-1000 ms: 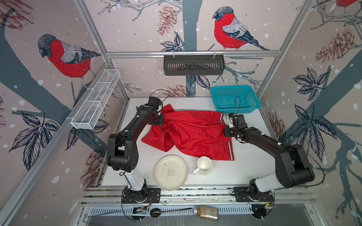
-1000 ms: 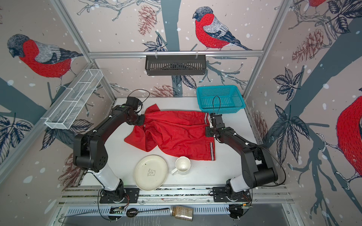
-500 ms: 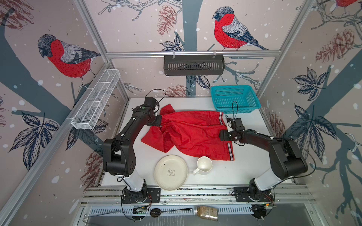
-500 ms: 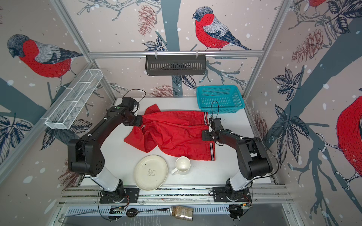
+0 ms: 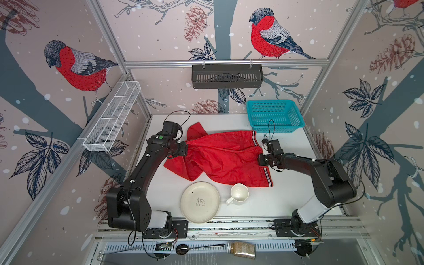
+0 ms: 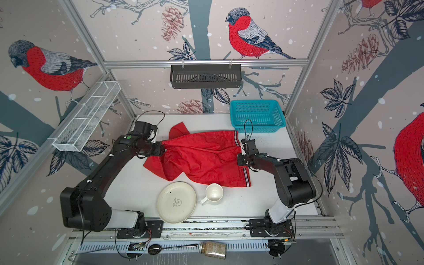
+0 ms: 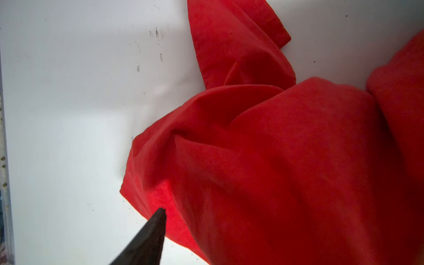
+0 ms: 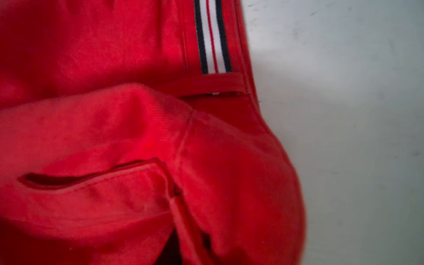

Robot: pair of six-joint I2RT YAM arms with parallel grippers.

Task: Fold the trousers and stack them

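I've got a white bench (image 5: 286,202), bird-print walls (image 5: 298,87). Red trousers (image 5: 224,158) spread just fwd of teal basket (image 5: 278,129), lying btwn L pincer (image 5: 186,148) and R pincer (image 5: 260,158). L's at least partly open, can't tell how far. Fabric gets in the way at R's tips, so can't tell its opening.

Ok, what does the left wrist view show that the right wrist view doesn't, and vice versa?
Only the left wrist: one dark fingertip and a loose red flap of cloth. Only the right wrist: the striped band and a pocket slit. Both: the red trousers bunched on the white table.
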